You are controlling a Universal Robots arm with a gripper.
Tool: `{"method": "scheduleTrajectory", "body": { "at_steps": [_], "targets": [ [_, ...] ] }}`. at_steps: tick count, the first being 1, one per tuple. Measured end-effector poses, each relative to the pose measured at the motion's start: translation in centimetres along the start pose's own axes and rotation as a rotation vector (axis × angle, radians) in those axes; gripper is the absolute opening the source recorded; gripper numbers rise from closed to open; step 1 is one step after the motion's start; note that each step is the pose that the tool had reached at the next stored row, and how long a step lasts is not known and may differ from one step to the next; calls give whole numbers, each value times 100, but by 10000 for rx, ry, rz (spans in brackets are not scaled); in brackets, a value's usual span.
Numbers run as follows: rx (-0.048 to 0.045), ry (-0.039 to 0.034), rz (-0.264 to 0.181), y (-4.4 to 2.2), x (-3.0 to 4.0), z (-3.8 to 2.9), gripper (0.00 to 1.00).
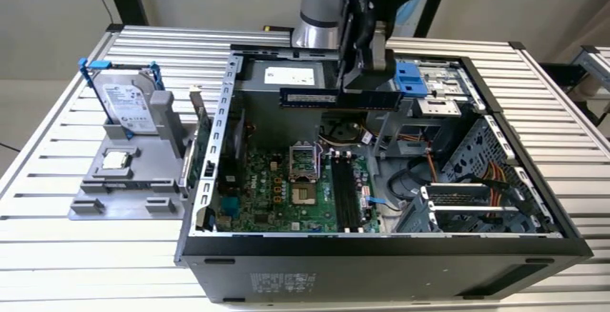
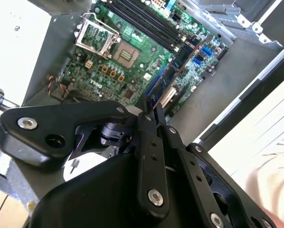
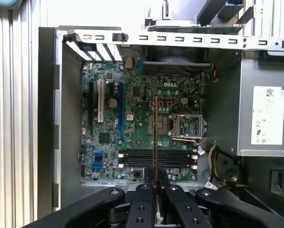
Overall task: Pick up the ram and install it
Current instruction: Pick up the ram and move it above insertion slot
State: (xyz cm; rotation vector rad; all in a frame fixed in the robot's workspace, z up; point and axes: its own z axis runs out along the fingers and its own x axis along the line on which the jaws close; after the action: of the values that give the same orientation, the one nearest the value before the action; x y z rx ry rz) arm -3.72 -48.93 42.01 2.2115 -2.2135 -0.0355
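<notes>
— Slatted bench (image 1: pixel 57 269), open case (image 1: pixel 381 255); in the exterior view the tool (image 1: pixel 367 87) grips the ram (image 1: pixel 310 98), at twelve o'clock of the slots (image 1: pixel 345 190).
— First wrist view: ram edge-on, crosswise to them; second wrist view the same; lowered unturned, it'd probably jam.

The end effector (image 3: pixel 156 176) is matt black, the motherboard (image 3: pixel 142 121) glossy green, the ribbed table (image 1: pixel 48 133) bare metal.
</notes>
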Motion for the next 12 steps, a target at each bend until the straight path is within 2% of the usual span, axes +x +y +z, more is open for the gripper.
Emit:
{"method": "scheduleTrajectory", "body": {
  "at_steps": [12],
  "targets": [
    [-3,0,-1,-204,0,-5,0]
  ]
}}
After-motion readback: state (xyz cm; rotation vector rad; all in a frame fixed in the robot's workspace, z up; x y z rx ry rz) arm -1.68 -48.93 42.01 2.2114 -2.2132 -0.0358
